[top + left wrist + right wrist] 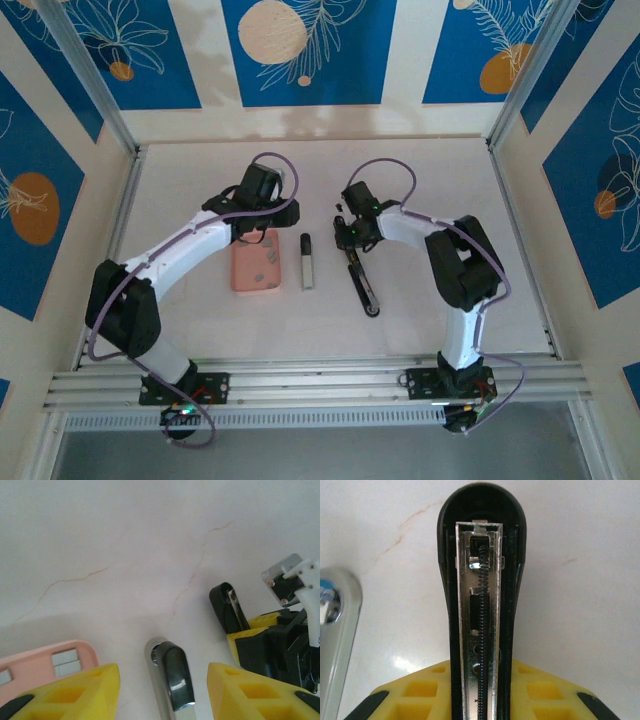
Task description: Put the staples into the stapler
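1. Pink tray (243,285) as landmark; staples (65,662) flat inside it, small grey strips.
2. Left gripper (164,672) half open and empty, hanging just right of tray over silver bar (151,660); nearer arm to staples.
3. Right gripper (480,685) clamped on stapler (480,580), its black arm further right of tray, beyond bar; long axis far-to-near, slanting away from tray.
4. Right wrist view: metal channel and spring facing up, no strips seen inside. Top view: too small to tell; hinge to bar unclear.
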